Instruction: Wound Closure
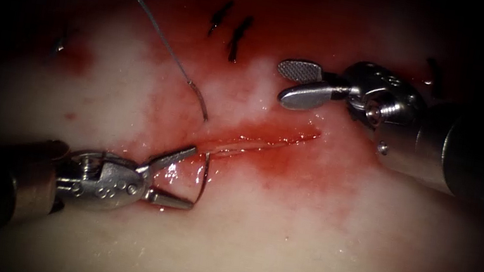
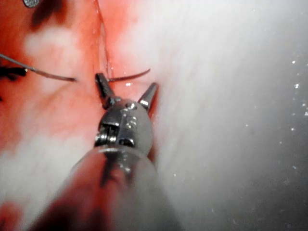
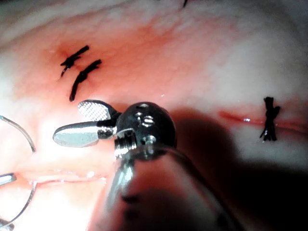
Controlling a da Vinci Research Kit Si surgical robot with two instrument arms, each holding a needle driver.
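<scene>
Two tools (image 1: 175, 177) (image 1: 298, 81) — one needle (image 1: 203, 178)

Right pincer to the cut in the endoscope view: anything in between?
Nothing: bare tissue stained with red fluid separates the open, empty right pincer from the cut. The needle sits by the open left pincer.

The endoscope view is bright at its middle and falls to black at the left and right edges and in the corners. Wet glints sparkle on the tissue (image 1: 278, 237) beside the left tool (image 1: 185, 175), whose metal shines. Behind the right tool (image 3: 79, 122) its shaft casts a dark shadow. The left shaft close to the camera is blurred.
</scene>
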